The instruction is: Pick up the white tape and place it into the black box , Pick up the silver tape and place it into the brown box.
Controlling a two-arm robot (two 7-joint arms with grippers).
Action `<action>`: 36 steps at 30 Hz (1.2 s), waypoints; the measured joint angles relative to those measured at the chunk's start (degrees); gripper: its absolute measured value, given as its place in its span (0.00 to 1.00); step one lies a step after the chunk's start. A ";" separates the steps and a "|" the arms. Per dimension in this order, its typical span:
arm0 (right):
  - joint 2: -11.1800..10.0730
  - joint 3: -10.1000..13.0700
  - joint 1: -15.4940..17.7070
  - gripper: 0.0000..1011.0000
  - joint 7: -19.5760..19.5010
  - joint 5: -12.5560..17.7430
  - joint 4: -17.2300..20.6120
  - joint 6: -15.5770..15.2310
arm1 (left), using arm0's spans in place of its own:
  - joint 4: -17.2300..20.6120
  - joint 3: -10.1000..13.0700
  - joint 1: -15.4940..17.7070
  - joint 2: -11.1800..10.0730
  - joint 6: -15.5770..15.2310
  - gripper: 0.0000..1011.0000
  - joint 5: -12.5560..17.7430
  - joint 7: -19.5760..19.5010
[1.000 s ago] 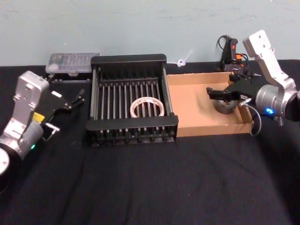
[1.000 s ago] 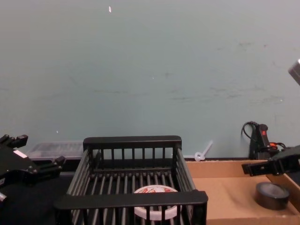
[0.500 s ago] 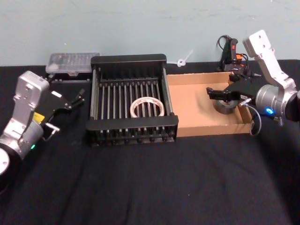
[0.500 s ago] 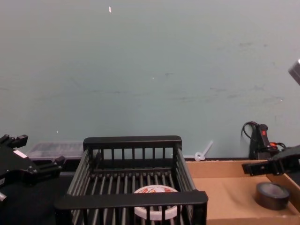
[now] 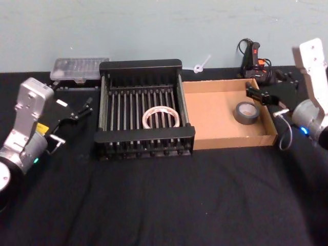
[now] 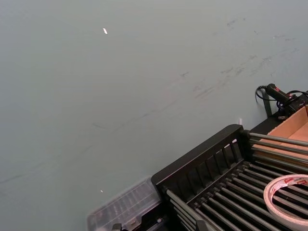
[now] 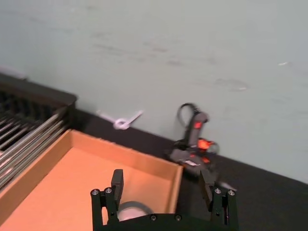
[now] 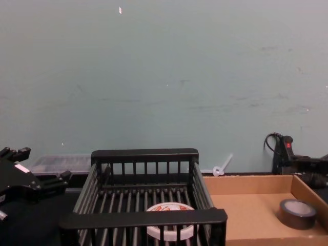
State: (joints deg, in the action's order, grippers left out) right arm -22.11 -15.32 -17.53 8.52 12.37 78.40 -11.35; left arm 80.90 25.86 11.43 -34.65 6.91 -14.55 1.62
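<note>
The white tape (image 5: pixel 161 117) lies flat on the barred floor of the black box (image 5: pixel 145 66), toward the front right. The silver tape (image 5: pixel 247 113) lies flat in the brown box (image 5: pixel 215 138), close to its right wall. By how things lie, both placements appear complete.

The right gripper (image 5: pixel 260 95) hangs just above the right rim of the brown box, clear of the silver roll, jaws spread wide with nothing between them. The left gripper (image 5: pixel 81 109) sits to the left of the black box over the dark table (image 5: pixel 169 200); its jaws appear parted and empty.

Handling, as a judgement: both rolls look light and stiff, rigid enough to be pinched across the ring wall, one finger in the hollow centre and one outside. The silver roll's smooth backing may be somewhat slippery; the white roll is wider and flatter, so a grip across its wall seems the safer hold. Neither looks fragile.

Markings: red-orange printing runs around the white roll's top face; I cannot read it. No other legible writing.
</note>
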 joint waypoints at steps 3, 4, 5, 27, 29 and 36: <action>0.58 1.18 1.93 0.99 -2.23 -0.76 0.85 2.81 | 0.00 0.00 0.00 0.00 0.00 0.99 0.00 0.00; 0.92 1.86 3.22 0.99 -3.34 -1.20 1.16 4.65 | 0.00 0.01 0.00 0.00 0.00 0.99 0.00 0.00; 1.02 2.10 3.65 0.99 -3.71 -1.37 1.24 5.29 | 0.00 0.00 0.00 0.00 0.00 0.99 0.00 0.00; 1.81 4.97 10.49 0.99 -6.50 -4.88 2.37 11.29 | 0.00 0.00 0.00 0.00 0.00 0.99 0.00 0.00; 1.78 4.94 10.46 0.99 -6.49 -4.88 2.37 11.28 | 0.00 0.00 0.00 0.00 0.00 0.99 0.00 0.00; 1.72 4.83 10.35 0.99 -6.44 -4.87 2.37 11.24 | 0.00 0.00 0.00 0.00 0.00 0.99 0.00 0.00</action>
State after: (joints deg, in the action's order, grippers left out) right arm -20.40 -10.49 -7.18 2.08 7.49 80.77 -0.11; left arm 80.90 25.86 11.43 -34.65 6.91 -14.55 1.62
